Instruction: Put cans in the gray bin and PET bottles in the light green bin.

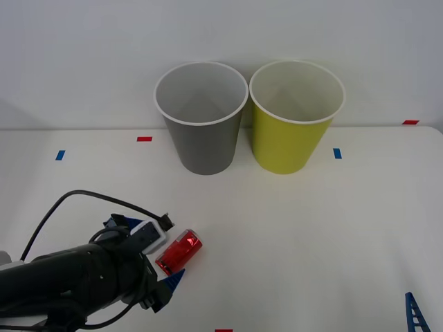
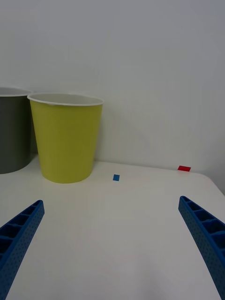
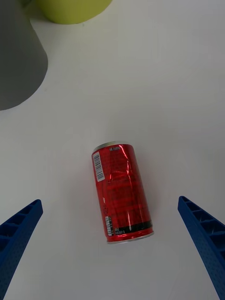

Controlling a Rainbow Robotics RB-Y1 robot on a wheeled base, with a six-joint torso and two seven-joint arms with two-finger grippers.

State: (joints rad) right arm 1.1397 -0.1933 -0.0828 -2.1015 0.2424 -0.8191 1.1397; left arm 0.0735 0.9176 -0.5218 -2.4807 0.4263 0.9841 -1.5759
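Red can (image 1: 180, 252): one, lying on its side on the white table (image 1: 311, 228), just ahead of the left gripper (image 1: 156, 266). The left wrist view shows it (image 3: 121, 193) between the two spread blue fingers (image 3: 18, 234) and apart from both; that view also gives a dented wall, a barcode strip and silver ends, which the front view leaves indistinct.

Left gripper: low over the near left part of the table, jaws wide open, pinching nothing. In the front view its black arm (image 1: 62, 280) covers most of it, so finger spacing is best read from the wrist camera.

Gray bin (image 1: 201, 117): upright, well beyond the can, white rim, pale inside seen from the front view.

Light green bin (image 1: 296, 115): upright, just beside the gray bin on its right; rims look nearly touching, though contact is hard to judge.

Right gripper (image 2: 112, 243): at the near right table edge, fingers spread, holding nothing. Its wrist view shows the green bin's full side wall (image 2: 66, 138), plus blue (image 2: 116, 177) and red (image 2: 184, 168) tape marks.
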